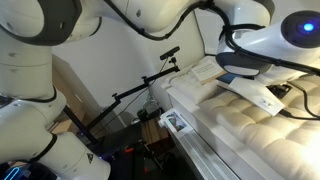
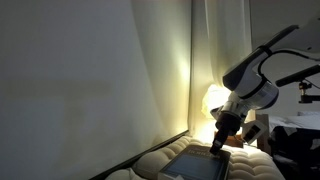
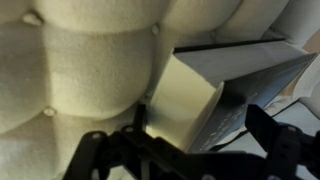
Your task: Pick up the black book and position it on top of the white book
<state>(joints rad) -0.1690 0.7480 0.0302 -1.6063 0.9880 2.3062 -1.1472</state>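
Two dark fingers (image 3: pixel 95 150) of the gripper (image 3: pixel 180 155) frame the bottom of the wrist view. The jaws stand wide apart with nothing clamped between them. Just beyond them lies the black book (image 3: pixel 255 85), tilted across the picture: a dull dark cover turned towards the right finger and a pale page edge facing the gap. Any lettering on the cover is too blurred to read. The book rests on the quilted cream mattress (image 3: pixel 80 70), whose tufted cushions fill the rest of the view.

In an exterior view the gripper (image 2: pixel 220 140) slants down to the left with its tips just above the far end of the black book (image 2: pixel 200 163). The book lies flat on the mattress (image 2: pixel 150 165), and no writing on it can be made out. Behind the arm (image 2: pixel 255 85) a lamp (image 2: pixel 213 100) glows against a pale curtain (image 2: pixel 90 80).

In an exterior view the arm's white segments (image 1: pixel 40 60) crowd the near side, and its wrist hides the gripper. A thin flat pale thing, apparently the white book (image 1: pixel 205 70), lies on the mattress (image 1: pixel 250 130) near the far edge, beside the wrist. A black jointed boom arm (image 1: pixel 150 88) stands off the mattress's side. A small pale box-like thing (image 1: pixel 172 122) sits by the mattress's near corner; what is in it cannot be told.
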